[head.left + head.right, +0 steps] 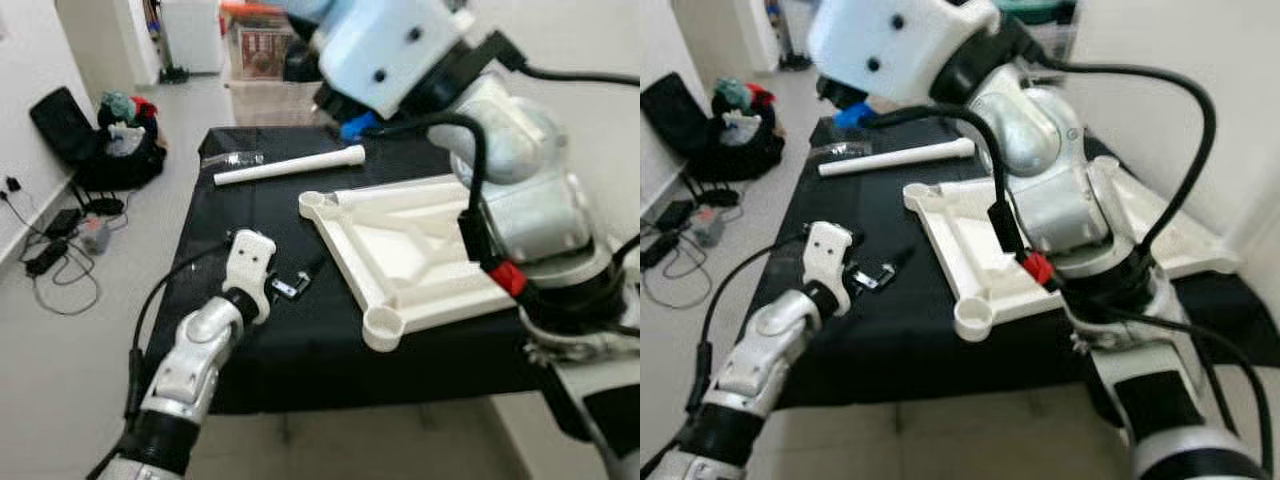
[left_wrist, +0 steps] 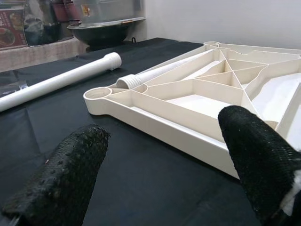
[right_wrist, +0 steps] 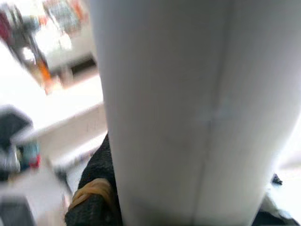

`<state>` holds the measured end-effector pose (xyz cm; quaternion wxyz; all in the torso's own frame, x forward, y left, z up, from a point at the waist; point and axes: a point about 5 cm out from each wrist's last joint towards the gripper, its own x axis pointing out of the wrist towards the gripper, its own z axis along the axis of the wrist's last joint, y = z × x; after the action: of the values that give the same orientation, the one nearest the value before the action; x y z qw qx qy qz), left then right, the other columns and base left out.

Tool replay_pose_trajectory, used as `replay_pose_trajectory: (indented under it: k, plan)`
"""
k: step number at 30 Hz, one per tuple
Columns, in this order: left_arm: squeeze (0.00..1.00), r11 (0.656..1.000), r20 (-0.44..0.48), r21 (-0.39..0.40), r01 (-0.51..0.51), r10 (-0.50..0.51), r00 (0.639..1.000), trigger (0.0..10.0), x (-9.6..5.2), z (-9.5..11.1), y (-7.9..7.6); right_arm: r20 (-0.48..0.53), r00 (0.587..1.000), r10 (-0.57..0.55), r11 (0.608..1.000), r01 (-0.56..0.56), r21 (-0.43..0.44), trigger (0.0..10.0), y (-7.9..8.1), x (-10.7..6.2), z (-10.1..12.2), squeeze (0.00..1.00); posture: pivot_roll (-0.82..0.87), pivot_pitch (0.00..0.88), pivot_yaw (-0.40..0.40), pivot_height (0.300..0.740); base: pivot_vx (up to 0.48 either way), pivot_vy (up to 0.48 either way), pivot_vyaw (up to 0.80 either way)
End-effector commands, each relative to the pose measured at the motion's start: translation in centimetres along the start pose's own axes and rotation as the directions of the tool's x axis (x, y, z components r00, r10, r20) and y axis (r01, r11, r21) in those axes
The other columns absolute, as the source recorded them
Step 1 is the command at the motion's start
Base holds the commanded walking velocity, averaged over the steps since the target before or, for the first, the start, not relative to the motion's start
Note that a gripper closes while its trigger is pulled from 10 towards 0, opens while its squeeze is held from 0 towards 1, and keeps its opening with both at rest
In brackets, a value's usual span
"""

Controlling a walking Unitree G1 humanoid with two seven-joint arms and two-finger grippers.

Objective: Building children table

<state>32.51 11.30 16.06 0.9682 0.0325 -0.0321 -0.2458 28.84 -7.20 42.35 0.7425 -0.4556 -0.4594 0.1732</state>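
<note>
A worktop point(image 1: 250, 330) draped in black cloth carries the parts of the children's table. The cream plastic tabletop point(image 1: 400, 250) lies underside up on it, ribs and round leg sockets showing, with one corner socket near the front edge of the worktop. Inside its ribbed frame, in the left wrist view, a threaded table leg point(image 2: 155, 74) lies with its screw end beside a corner socket. A second white table leg point(image 1: 290, 167) lies loose on the cloth beyond the tabletop, near the far edge, just beside a clear plastic bag point(image 1: 232, 158) whose contents cannot be made out.

The left pincer point(image 2: 160, 155) hovers low over the cloth, its two black fingers point(image 2: 70, 169) spread wide and holding nothing, aimed at the near rim of the tabletop. The right arm point(image 1: 520, 200) reaches high across the tabletop; in its wrist view the right pincer is closed around a white tube point(image 3: 183, 108), pressed against a black finger point(image 3: 96, 188).

On the floor to the left sit a black bag point(image 1: 115, 150) stuffed with coloured items and some cables point(image 1: 60, 250). No writing is legible.
</note>
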Motion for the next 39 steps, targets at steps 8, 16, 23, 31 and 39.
replay_pose_trajectory:
  k: [8,16,23,31,39]
  plan:
    - [0.00,0.999,-0.009,0.010,-0.030,0.030,1.000,10.0,-0.7,0.0,0.9,-0.436,0.895,0.090,0.947,0.059,0.317,10.0,5.8,-5.3,-8.9,0.00,0.02,0.000,-0.020,0.740,0.000,0.000,0.00]
    - [0.00,0.977,0.228,0.212,-0.036,-0.014,0.974,10.0,2.0,9.8,2.4,-0.800,0.502,0.327,0.818,0.273,0.506,10.0,15.0,-19.7,-13.5,0.00,0.04,0.000,-0.036,0.740,0.000,0.000,0.00]
    - [0.00,0.968,0.552,0.251,0.030,-0.169,0.816,10.0,3.5,23.3,0.5,-0.781,0.571,0.254,0.766,0.374,0.523,10.0,14.4,-19.1,-12.2,0.00,0.04,0.000,-0.027,0.740,0.000,0.000,0.00]
    - [0.00,0.939,0.757,0.250,0.238,-0.342,0.556,10.0,3.1,34.1,-5.3,-0.748,0.640,0.177,0.750,0.404,0.523,10.0,13.2,-16.7,-11.5,0.00,0.04,0.000,-0.037,0.740,0.000,0.000,0.00]
    - [0.00,0.913,0.775,0.222,0.342,-0.379,0.507,10.0,3.1,35.7,-6.4,-0.885,0.437,-0.158,0.644,0.725,0.243,10.0,6.9,-19.7,-14.0,0.00,0.02,0.000,-0.042,0.740,0.000,0.000,0.00]
